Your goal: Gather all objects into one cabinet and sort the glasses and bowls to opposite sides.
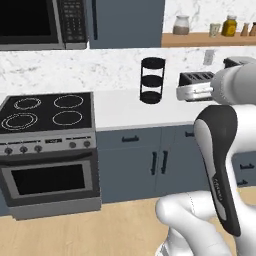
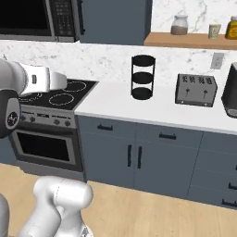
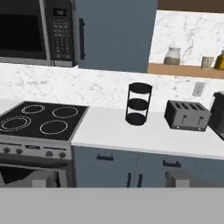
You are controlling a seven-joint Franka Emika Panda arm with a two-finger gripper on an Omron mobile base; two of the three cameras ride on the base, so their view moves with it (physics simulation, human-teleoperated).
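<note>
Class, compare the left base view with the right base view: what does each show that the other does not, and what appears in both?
Only the left base view shows the whole stovetop with all four rings. Only the right base view shows the dark appliance at the counter's right end and the toaster both unblocked by the arm. Both share the black three-tier rack, the microwave, the wall cabinet with its door shut, the oven and the shelf with jars.

Slate-blue cabinet, white-marbled backsplash (grey veins), black tiered rack, grey toaster.
</note>
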